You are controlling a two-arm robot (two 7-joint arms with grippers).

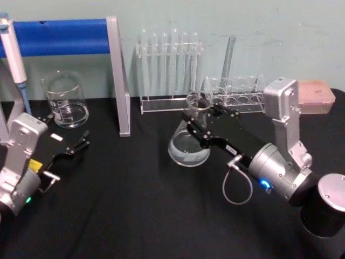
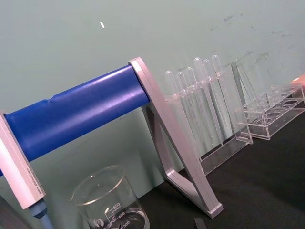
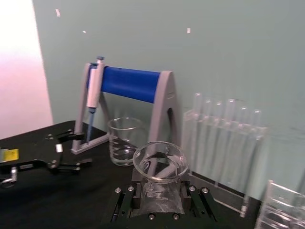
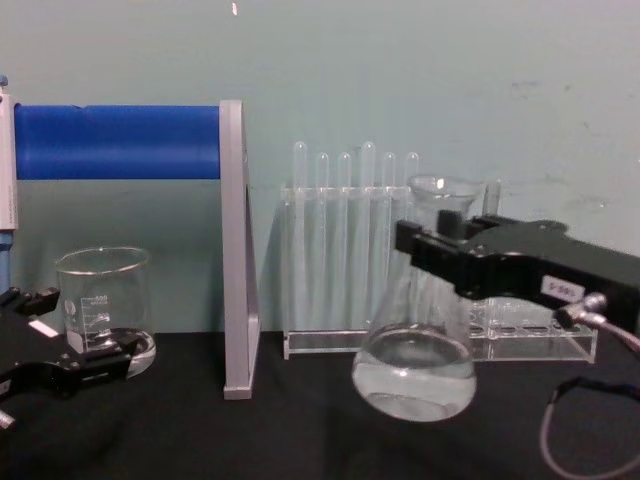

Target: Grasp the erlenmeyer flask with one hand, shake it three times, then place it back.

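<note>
The erlenmeyer flask [image 1: 188, 148] is clear glass with a little liquid in its wide base [image 4: 413, 375]. My right gripper [image 1: 198, 110] is shut on its narrow neck just below the flared rim [image 3: 159, 160]. The black jaws [image 4: 435, 255] clamp the neck from both sides. The flask leans, its base rounded toward the chest camera; it is lifted clear of the black table. My left gripper [image 1: 75, 147] rests open at the left of the table, near the beaker, holding nothing [image 4: 70, 335].
A glass beaker [image 1: 66, 100] stands at the back left under a grey stand with a blue bar [image 1: 64, 36] and a hanging pipette [image 1: 13, 51]. A test tube rack [image 1: 170, 70] and a second clear rack [image 1: 237, 94] stand right behind the flask.
</note>
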